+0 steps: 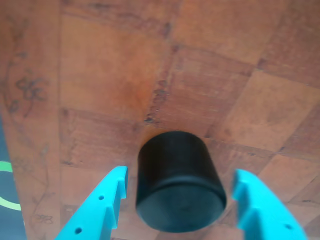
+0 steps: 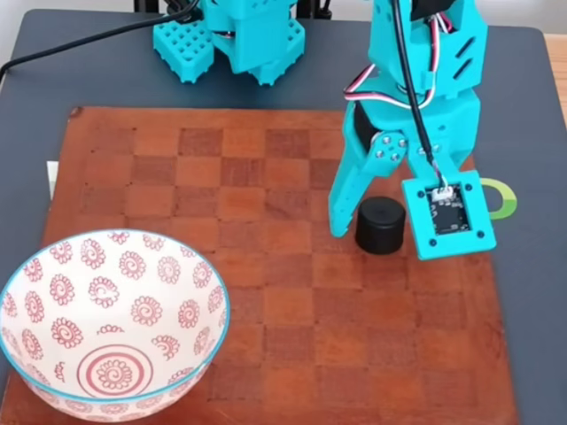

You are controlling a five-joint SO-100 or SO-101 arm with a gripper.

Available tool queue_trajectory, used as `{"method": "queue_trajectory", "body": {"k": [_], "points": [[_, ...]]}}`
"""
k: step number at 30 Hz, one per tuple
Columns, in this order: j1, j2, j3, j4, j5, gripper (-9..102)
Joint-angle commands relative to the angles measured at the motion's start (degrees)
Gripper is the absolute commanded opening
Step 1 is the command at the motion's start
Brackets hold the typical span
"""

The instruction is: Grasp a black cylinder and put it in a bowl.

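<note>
The black cylinder stands upright on the brown chessboard, right of its middle in the fixed view. My turquoise gripper is lowered around it and open, one finger on each side. In the wrist view the cylinder sits between the two fingertips of the gripper, with a small gap on either side. The bowl, white with red spiral flowers and a light blue rim, rests at the board's near left corner, well apart from the cylinder and with nothing in it.
The arm's base stands on the dark table beyond the board's far edge. A green ring mark lies on the table just right of the board. Bare squares stretch between cylinder and bowl.
</note>
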Motion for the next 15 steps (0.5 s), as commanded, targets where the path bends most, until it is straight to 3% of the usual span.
{"method": "queue_trajectory", "body": {"k": [1,11,15], "points": [[0.62,1.23,-2.11,-0.18,-0.26,16],[0.7,2.02,-3.6,1.05,0.18,10],[1.76,4.83,-6.59,6.94,0.35,10]]}}
